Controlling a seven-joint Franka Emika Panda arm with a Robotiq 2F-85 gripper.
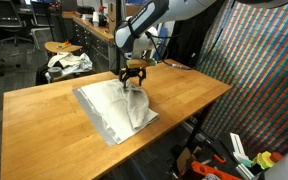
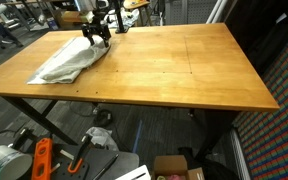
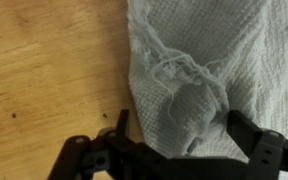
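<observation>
I'm holding the gripper (image 3: 176, 132) wide open and empty, straddling a bunched fold near the edge of the cloth (image 3: 224, 50) lying on the counter (image 3: 44, 60); I'm judging it light, limp, snag-prone, best pinched at that fold.

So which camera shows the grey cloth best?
The wrist view: part of the cloth fills over half of it, close enough to show its weave and loose threads. Both exterior views show it whole, crumpled on the wooden table, but small and far.
</observation>
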